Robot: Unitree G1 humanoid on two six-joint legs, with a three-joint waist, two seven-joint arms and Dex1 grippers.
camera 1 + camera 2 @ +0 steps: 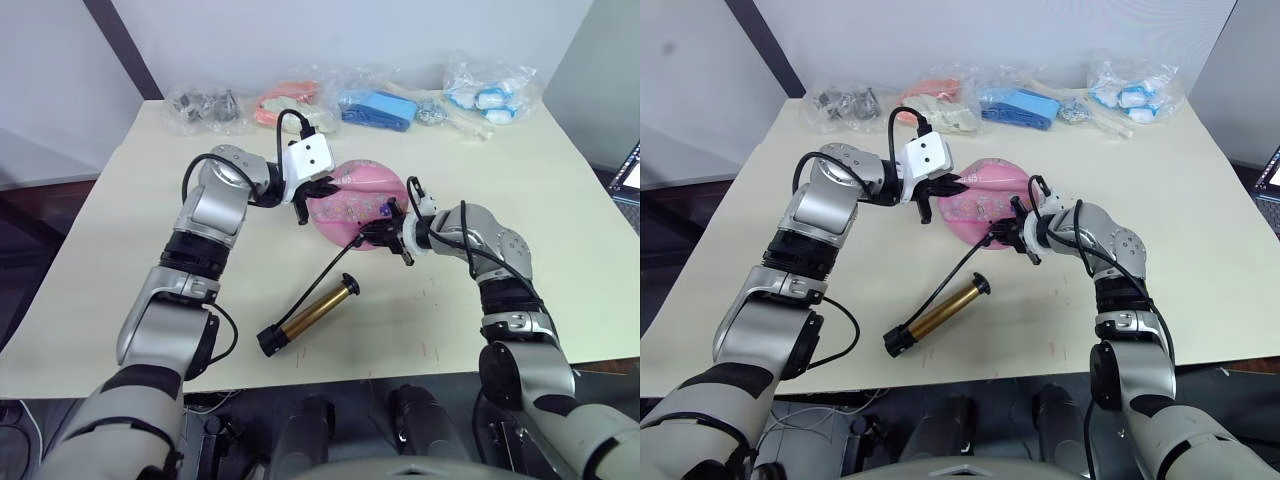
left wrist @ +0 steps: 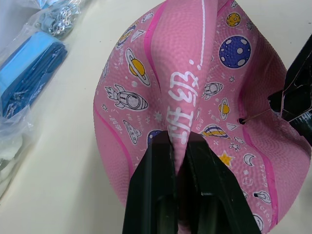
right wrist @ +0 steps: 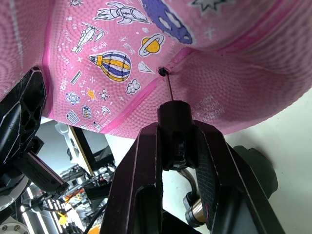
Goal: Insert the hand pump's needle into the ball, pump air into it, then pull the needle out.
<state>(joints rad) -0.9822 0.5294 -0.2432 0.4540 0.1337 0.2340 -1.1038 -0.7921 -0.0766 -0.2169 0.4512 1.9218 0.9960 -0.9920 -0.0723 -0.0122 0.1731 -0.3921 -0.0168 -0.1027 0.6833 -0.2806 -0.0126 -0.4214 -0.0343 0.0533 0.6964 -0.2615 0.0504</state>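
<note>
The pink ball is held up, sagging and folded, above the table's middle. My left gripper is shut on a raised fold of the ball, fingers on either side of the fold. From the ball's right side, my right gripper is shut on the black fitting of the needle. The needle's tip meets the ball's valve hole; I cannot tell how deep it sits. The hand pump lies on the table in front of the ball, its hose running up to the fitting.
Along the table's far edge lie plastic bags: one of dark metal parts, a pink-white one, a blue one and a white-blue one. Bare tabletop stretches to the right of my right arm.
</note>
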